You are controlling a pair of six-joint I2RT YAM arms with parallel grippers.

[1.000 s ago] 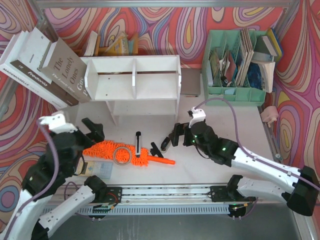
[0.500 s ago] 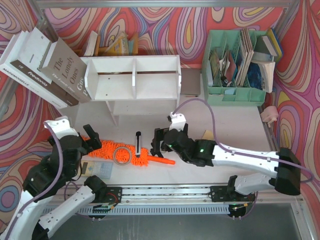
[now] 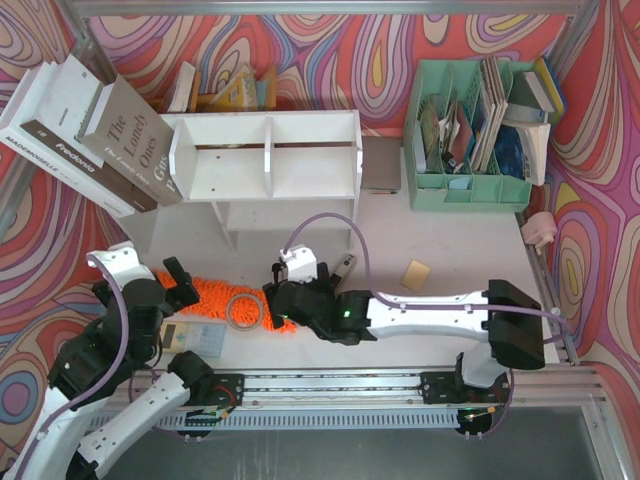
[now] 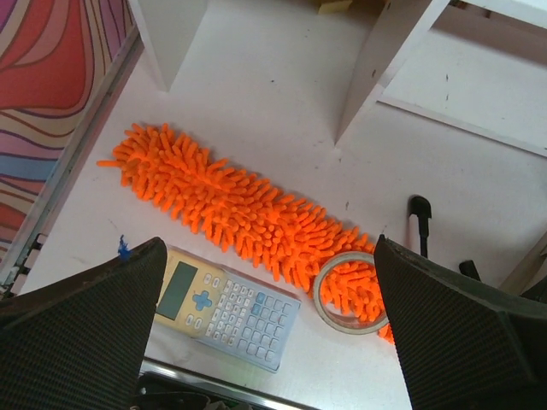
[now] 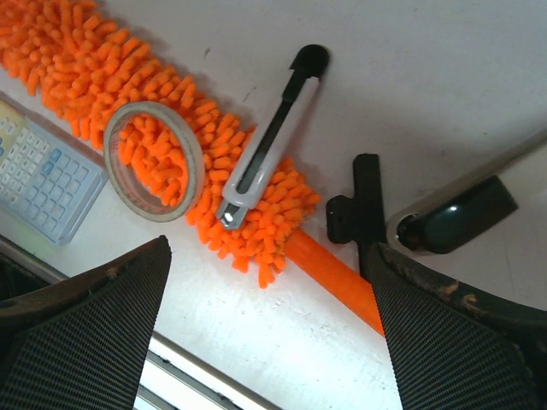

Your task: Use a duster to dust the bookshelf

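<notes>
Right claw (image 3: 287, 300) is released, jaws wide apart and gripping nothing. Over the last second it has swept leftward along the near edge, from right of the black clip (image 5: 366, 201) to directly above the duster (image 4: 231, 209), where the fluffy head meets the orange handle (image 5: 335, 275). In the top view that arm now covers the handle, which showed plainly a second ago. Left claw (image 4: 269, 248) is likewise released and empty. It has dropped a little toward the near edge and hovers above the duster's head. The duster itself has not shifted: it lies flat on the table (image 4: 282, 77) close to the near edge, left of the middle, slanting from the left edge toward the centre. A tape ring (image 5: 154, 162) rests on its head as before, and a knife (image 5: 267, 143) lies with one end on the fringe. The clip sits just beside the handle. A calculator (image 4: 226, 307) lies between the duster and the near edge. The shelf (image 3: 265, 160) stands toward the far edge, left of the middle, well apart from both claws.
</notes>
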